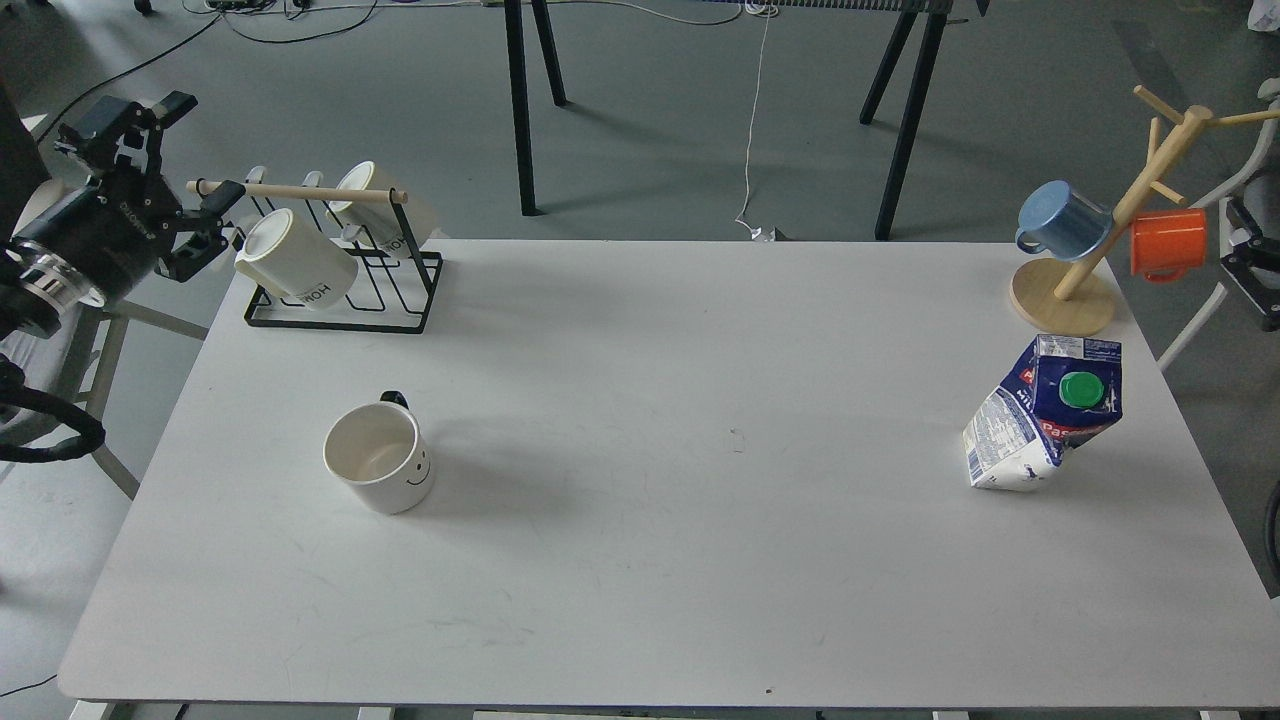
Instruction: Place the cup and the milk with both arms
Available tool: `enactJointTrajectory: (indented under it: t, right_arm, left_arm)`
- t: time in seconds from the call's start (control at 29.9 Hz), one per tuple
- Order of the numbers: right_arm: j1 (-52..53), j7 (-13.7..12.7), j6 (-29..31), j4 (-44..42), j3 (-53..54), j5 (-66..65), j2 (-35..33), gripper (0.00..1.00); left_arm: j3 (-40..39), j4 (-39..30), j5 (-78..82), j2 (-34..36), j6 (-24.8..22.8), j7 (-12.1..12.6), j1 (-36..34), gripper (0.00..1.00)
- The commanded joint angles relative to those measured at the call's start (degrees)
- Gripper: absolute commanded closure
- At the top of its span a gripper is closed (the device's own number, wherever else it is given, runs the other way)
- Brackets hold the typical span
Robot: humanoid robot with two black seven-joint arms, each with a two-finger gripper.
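Observation:
The cup (pixel 379 458), a white mug with a black handle and a smiley face, stands upright on the left half of the white table (pixel 640 560). Near the right edge the milk (pixel 1043 412), a dented blue-and-white carton with a green cap, stands upright. My left gripper (pixel 212 225) hovers off the table's far left corner, beside the wire rack, fingers apart and empty, well behind the cup. At the right frame edge only a black part of my right gripper (pixel 1252 265) shows, behind the milk; its fingers cannot be made out.
A black wire rack (pixel 345 280) with cream mugs stands at the far left corner. A wooden mug tree (pixel 1075 290) holding a blue mug (pixel 1060 220) and an orange mug (pixel 1167 243) stands at the far right corner. Dark trestle legs (pixel 520 110) rise beyond the table.

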Motion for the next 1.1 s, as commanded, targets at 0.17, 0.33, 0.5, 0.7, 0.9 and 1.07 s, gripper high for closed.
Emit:
enactJointTrajectory:
  t: [0.17, 0.33, 0.5, 0.7, 0.9, 1.07]
  right_arm:
    - [-0.3, 0.0, 0.0, -0.5, -0.3, -0.1, 1.4, 0.01]
    - [-0.7, 0.0, 0.0, -0.5, -0.3, -0.1, 1.8, 0.01]
    - [-0.9, 0.0, 0.0, -0.4, -0.1, 0.0, 3.2, 0.02]
    - [-1.0, 0.0, 0.0, -0.6, -0.1, 0.0, 3.4, 0.01]
    - [-1.7, 0.1, 0.0, -0.6, -0.1, -0.1, 3.4, 0.01]
    - [-1.9, 0.2, 0.0, -0.7, 0.0, -0.1, 3.4, 0.01]
  left_arm:
    - [0.1, 1.3, -1.4, 0.3, 0.0, 0.0, 0.0, 0.00]
    - [0.2, 4.1, 0.0, 0.0, 0.0, 0.0, -1.0, 0.00]
    - [-0.1, 3.6, 16.4, 0.3, 0.0, 0.0, -6.3, 0.00]
    - [-0.1, -1.7, 52.6, 0.8, 0.0, 0.0, -9.7, 0.03]
    - [3.2, -19.5, 65.5, 9.5, 0.0, 0.0, -7.1, 0.01]
    - [5.3, -20.8, 81.4, 9.7, 0.0, 0.0, -6.1, 0.00]
